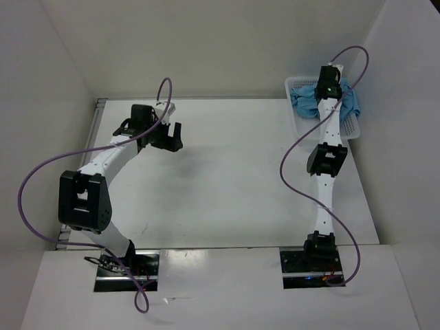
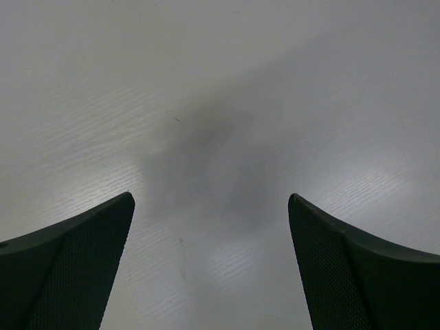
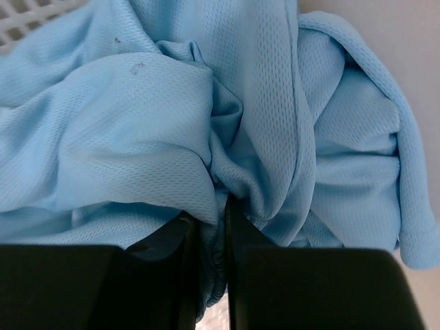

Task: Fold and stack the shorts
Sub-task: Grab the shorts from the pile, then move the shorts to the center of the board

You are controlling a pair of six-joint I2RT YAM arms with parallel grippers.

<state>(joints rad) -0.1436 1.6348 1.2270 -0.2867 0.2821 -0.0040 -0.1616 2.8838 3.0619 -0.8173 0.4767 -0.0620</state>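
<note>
Right wrist view: I am seeing my right gripper (image 3: 212,221) pinching a fold of the crumpled light sky-blue mesh-fabric shorts (image 3: 137,117). They are lying in the white plastic mesh basket (image 1: 294,85) at the far right corner of the white counter (image 1: 227,179). My left gripper (image 2: 210,203) is hovering over the counter, its jaws spread wide.

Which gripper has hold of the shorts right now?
The right gripper, over the basket: it pinches a fold of the blue shorts. The left gripper hangs open above the table.
</note>
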